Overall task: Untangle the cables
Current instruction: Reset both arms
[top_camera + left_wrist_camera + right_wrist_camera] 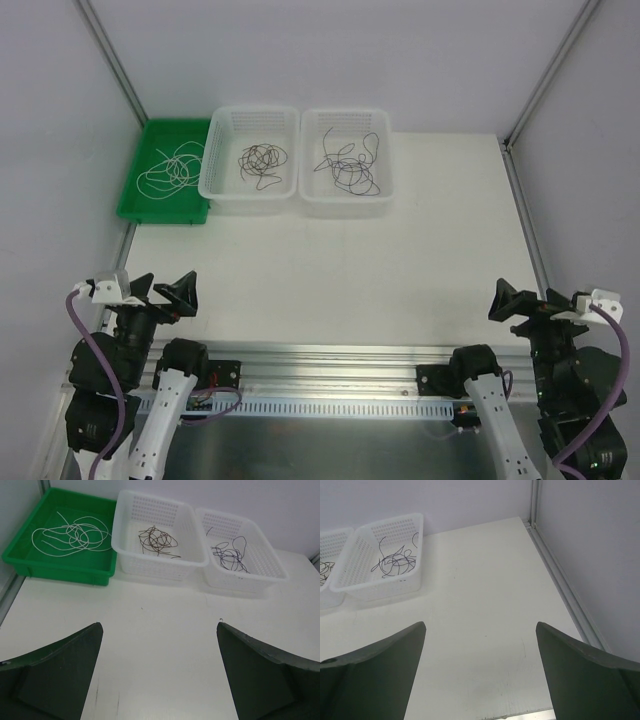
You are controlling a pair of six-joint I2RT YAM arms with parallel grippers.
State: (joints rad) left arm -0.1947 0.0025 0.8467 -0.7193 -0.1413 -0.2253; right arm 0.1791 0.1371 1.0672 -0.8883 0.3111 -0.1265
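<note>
A whitish cable [168,170] curls in loose loops in the green tray [138,200] at the back left; it also shows in the left wrist view [75,535]. A dark brownish tangle [261,160] lies in the left white basket [212,185], also in the left wrist view [157,541]. A dark tangle [350,168] lies in the right white basket [390,190], also in the right wrist view [395,562]. My left gripper [168,292] and right gripper [518,303] are open and empty, high above the table's front edge, far from the cables.
Metal frame posts [110,60] and grey walls stand at both sides. A rail [565,590] runs along the table's right edge. The arm bases and a slotted cable duct [320,405] sit at the near edge.
</note>
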